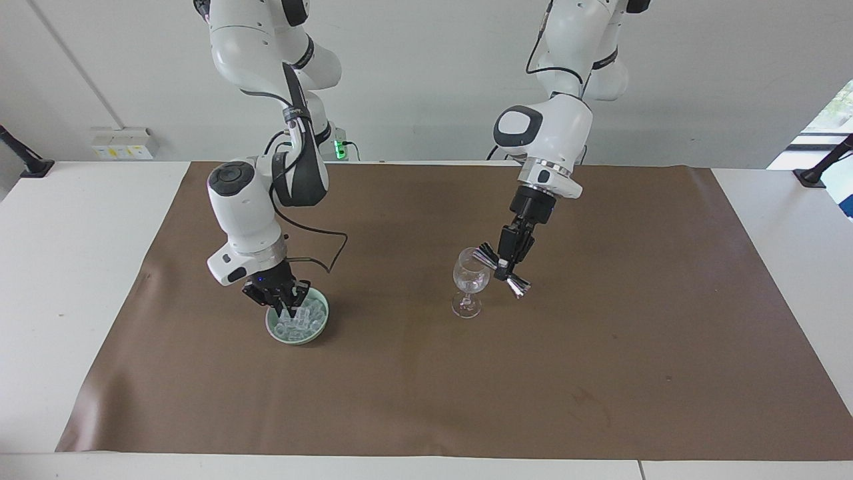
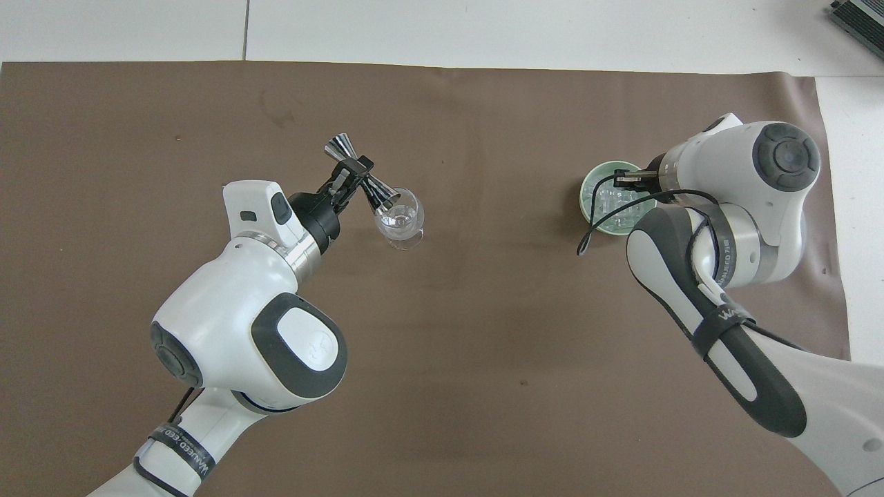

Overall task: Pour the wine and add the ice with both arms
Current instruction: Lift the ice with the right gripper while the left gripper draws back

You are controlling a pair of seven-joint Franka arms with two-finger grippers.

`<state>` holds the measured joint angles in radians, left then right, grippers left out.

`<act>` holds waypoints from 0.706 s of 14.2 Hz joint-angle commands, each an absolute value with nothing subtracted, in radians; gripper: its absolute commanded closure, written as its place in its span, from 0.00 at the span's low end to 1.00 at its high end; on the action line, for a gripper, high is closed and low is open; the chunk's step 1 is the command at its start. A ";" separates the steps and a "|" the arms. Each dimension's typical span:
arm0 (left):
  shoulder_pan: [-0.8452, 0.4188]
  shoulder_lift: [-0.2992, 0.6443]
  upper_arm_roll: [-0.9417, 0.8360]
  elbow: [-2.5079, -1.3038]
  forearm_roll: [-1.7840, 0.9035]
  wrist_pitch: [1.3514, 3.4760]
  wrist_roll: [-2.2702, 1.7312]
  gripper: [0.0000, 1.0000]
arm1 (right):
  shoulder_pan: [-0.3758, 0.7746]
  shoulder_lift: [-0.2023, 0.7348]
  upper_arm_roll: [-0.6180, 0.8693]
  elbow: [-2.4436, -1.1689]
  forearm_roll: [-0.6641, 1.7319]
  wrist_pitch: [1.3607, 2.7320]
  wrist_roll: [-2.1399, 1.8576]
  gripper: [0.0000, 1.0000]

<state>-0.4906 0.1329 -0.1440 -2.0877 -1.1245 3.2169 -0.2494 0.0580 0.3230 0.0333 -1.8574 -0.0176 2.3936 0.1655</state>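
Observation:
A clear stemmed wine glass (image 1: pixel 468 280) (image 2: pixel 405 226) stands mid-mat. My left gripper (image 1: pixel 504 266) (image 2: pixel 351 173) is shut on the waist of the steel jigger (image 1: pixel 517 286) (image 2: pixel 338 146). The jigger is tipped, with one mouth at the glass's rim. No wine can be made out. A heap of ice (image 1: pixel 305 324) (image 2: pixel 610 206) fills a pale green bowl (image 1: pixel 324 326) (image 2: pixel 585 197) toward the right arm's end of the table. My right gripper (image 1: pixel 285 309) (image 2: pixel 619 181) points down just above the heap, its fingertips shut on a clear cube.
A brown mat (image 1: pixel 426 387) covers most of the white table. A black cable (image 1: pixel 333 250) loops from the right arm's wrist, close above the mat beside the bowl.

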 commanded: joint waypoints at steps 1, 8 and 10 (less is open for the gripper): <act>-0.499 0.144 -0.133 -2.071 -1.118 3.234 -0.241 1.00 | 0.048 0.316 0.035 -1.839 -0.029 2.359 0.187 1.00; -0.492 0.135 -0.137 -2.071 -1.131 3.220 -0.258 1.00 | 0.031 0.313 0.035 -1.729 0.001 2.266 0.184 1.00; -0.477 0.127 -0.135 -2.071 -1.135 3.200 -0.259 1.00 | 0.031 0.308 0.035 -1.729 0.055 2.255 0.183 1.00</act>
<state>-0.4889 0.1329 -0.1400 -2.0846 -1.1260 3.2182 -0.2553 0.0407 0.3129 0.0273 -1.7362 0.0121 2.2765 0.1660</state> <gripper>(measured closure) 0.784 0.771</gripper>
